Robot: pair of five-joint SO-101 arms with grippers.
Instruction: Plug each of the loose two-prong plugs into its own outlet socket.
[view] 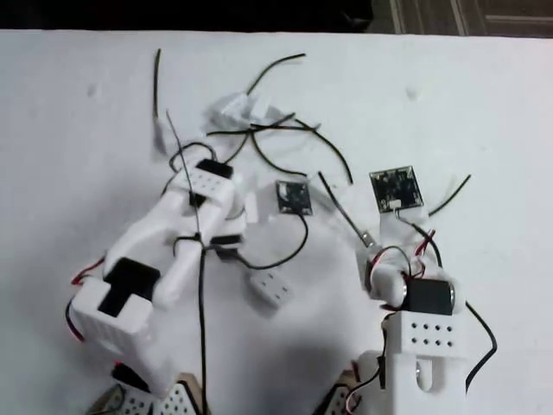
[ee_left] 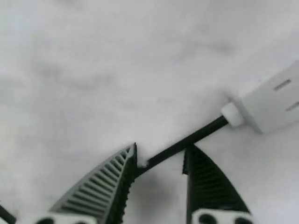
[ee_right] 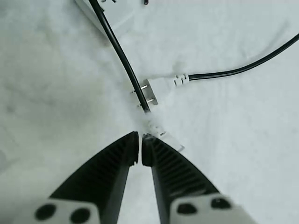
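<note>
My left gripper [ee_left: 160, 154] is open low over the white cloth. A black cable [ee_left: 187, 138] runs between its fingers to a white socket block [ee_left: 273, 105] with two slots, just beyond the tips. My right gripper [ee_right: 141, 136] is shut, its tips at the cable end of a small white plug [ee_right: 164, 136] that lies partly under one finger. Just past it lies a white two-prong plug [ee_right: 156, 91] on its own black cable [ee_right: 243, 69]. In the high view the left arm [view: 173, 233] stretches toward the middle and the right arm [view: 423, 328] stands at the front right.
Several loose black cables [view: 285, 143] cross the far middle of the white table [view: 484, 104], around white blocks [view: 233, 108]. Another white block [view: 270, 290] lies between the arms. A white block's corner [ee_right: 110, 16] sits beyond the right gripper. The table's far edge [view: 259, 32] meets a dark floor.
</note>
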